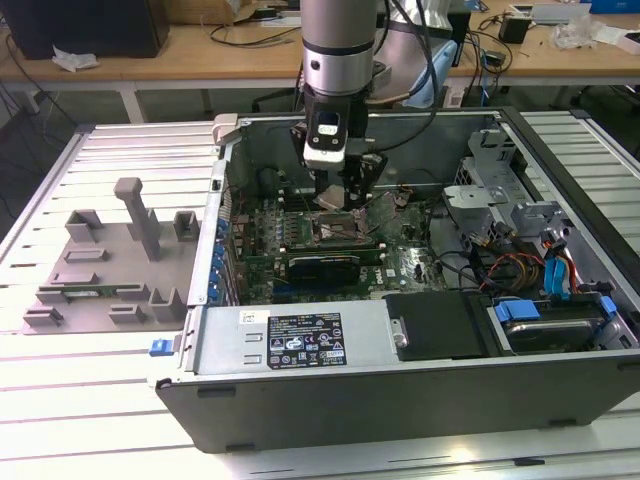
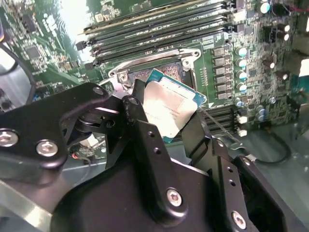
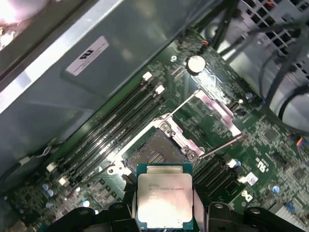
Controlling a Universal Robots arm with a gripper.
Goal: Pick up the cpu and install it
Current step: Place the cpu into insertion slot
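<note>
End effector (image 2: pixel 169 118) is gripping the cpu (image 3: pixel 165 193), holding it just above the open socket (image 3: pixel 152 152), so I'm judging pickup done, seating not yet.

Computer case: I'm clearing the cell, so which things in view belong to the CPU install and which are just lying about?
Job in hand:
- cpu, clamped in the gripper
- open socket on the board
- opened socket bracket

Just lying about:
- grey fixture tray outside the case
- memory slots
- coin battery
- drive cables
</note>
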